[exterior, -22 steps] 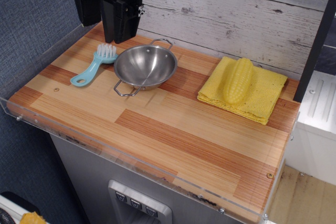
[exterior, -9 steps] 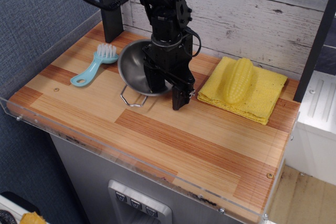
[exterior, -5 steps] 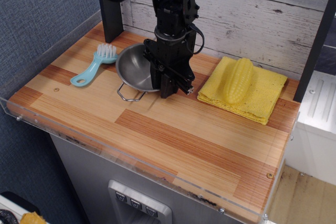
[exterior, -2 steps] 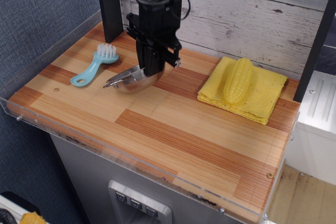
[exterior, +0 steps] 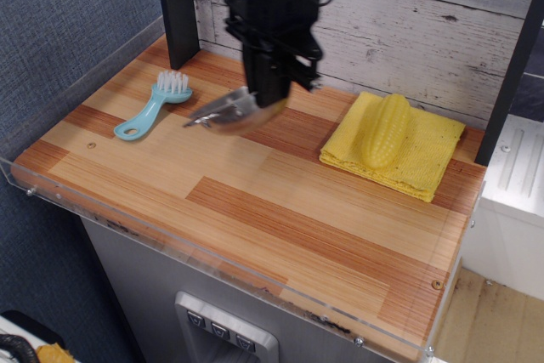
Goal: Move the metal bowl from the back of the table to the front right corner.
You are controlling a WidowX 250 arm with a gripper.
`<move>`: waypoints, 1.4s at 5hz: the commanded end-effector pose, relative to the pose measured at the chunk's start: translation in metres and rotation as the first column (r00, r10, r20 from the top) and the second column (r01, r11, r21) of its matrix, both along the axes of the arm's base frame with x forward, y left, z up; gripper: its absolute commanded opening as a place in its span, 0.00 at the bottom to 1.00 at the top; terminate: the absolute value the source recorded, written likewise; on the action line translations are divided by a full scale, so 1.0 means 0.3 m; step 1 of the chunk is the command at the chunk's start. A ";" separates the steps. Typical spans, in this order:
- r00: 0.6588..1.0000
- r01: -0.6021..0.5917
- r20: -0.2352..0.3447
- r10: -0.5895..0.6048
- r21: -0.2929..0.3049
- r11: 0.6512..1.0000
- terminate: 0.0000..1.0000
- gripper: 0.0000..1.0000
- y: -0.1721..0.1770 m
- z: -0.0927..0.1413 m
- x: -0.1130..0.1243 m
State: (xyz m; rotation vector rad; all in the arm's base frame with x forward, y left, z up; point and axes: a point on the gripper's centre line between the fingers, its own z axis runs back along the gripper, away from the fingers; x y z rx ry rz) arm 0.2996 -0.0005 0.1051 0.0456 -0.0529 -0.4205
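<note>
Gripping a metal bowl (exterior: 239, 115) by its rim, black robot jaws (exterior: 274, 101) hold it tilted above the striped wooden desk (exterior: 280, 218).
The bowl hangs over the desk's back middle, blurred. To its right a yellow cloth (exterior: 425, 155) carries a yellow corn cob (exterior: 386, 130); to its left lies a light-blue brush (exterior: 155, 104) with white bristles.

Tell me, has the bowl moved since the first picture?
Yes. The bowl now hangs tilted from the fingers, lifted off the table, slightly farther from the brush than before.
</note>
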 end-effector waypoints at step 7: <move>0.905 0.315 -0.234 -0.355 -0.192 0.929 0.00 0.00 -0.406 -0.190 -0.171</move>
